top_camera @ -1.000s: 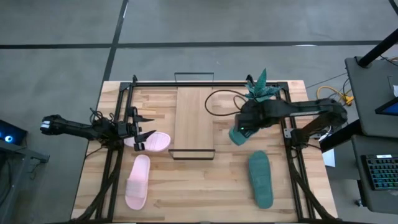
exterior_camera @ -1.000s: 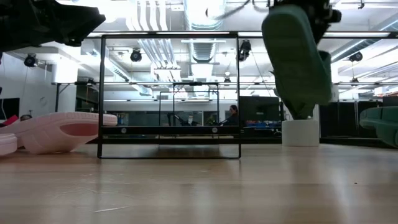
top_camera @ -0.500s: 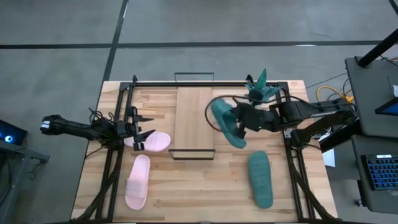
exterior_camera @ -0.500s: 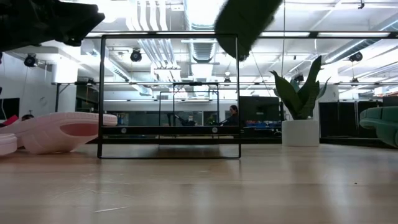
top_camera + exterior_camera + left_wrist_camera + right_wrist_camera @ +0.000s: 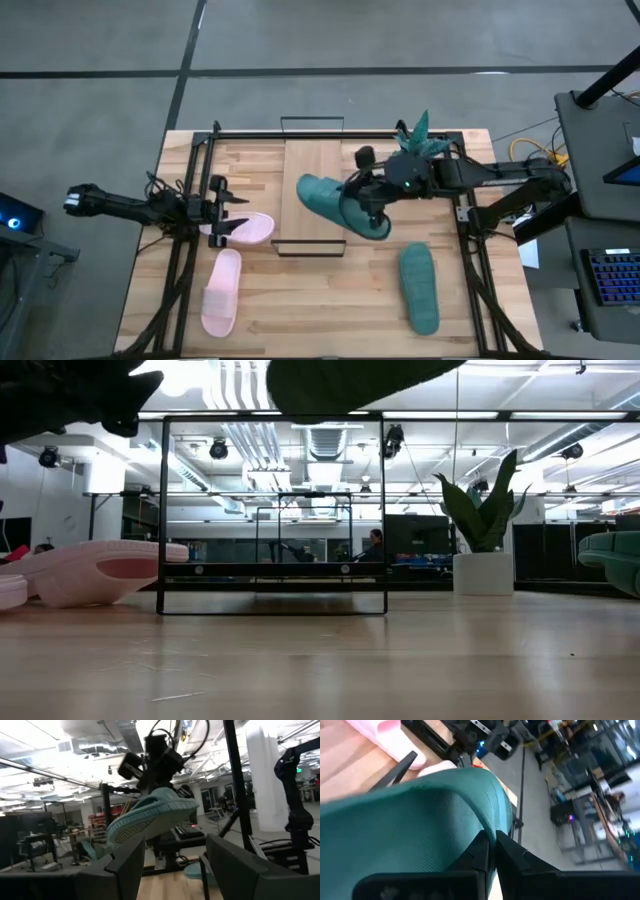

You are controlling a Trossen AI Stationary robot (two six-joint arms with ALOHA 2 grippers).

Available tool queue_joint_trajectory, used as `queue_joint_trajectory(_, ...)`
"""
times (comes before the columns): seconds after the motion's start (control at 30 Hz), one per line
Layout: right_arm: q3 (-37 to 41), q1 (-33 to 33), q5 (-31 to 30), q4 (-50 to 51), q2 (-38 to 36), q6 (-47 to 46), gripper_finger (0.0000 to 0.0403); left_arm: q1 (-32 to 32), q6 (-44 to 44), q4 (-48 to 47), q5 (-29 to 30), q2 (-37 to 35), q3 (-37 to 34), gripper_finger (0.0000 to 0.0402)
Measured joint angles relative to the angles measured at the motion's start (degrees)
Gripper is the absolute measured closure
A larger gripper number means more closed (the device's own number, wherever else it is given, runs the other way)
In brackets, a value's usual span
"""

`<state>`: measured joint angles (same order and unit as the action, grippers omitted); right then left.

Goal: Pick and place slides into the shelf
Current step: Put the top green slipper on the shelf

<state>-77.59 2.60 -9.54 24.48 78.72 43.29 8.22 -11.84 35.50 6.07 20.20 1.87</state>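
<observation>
Right gripper clamps a teal slide in the air over the shelf, near its right edge. Potted plant sits right of shelf, second teal slide further right. Two pink slides left of shelf, beside the spread-fingered, empty left gripper.

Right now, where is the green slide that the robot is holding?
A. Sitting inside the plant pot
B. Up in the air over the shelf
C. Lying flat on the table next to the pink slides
B: the right gripper holds the teal slide raised above the shelf, not resting on the board.
</observation>
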Motion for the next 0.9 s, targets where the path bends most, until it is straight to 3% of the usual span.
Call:
queue_joint_trajectory(0.23, 0.84, -7.24, 8.99, -1.77, 3.21, 9.14, 0.0391, 0.01, 3.98, -0.03, -0.04, 1.37, 0.00, 0.0205)
queue_joint_trajectory(0.47, 0.56, -9.26, 16.08, -5.35, 8.12, 20.80, 0.0391, 0.01, 5.19, -0.09, -0.04, 2.02, 0.00, 0.0205)
queue_joint_trajectory(0.7, 0.30, -9.26, 16.15, -6.18, 12.50, 29.33, 0.0391, 0.00, 11.59, 0.05, 0.08, -0.87, 0.00, 0.0205)
queue_joint_trajectory(0.9, 0.06, -9.24, 16.11, -7.60, 15.97, 36.69, 0.0391, 0.00, 11.52, 0.01, 0.20, -4.14, 0.00, 0.0205)
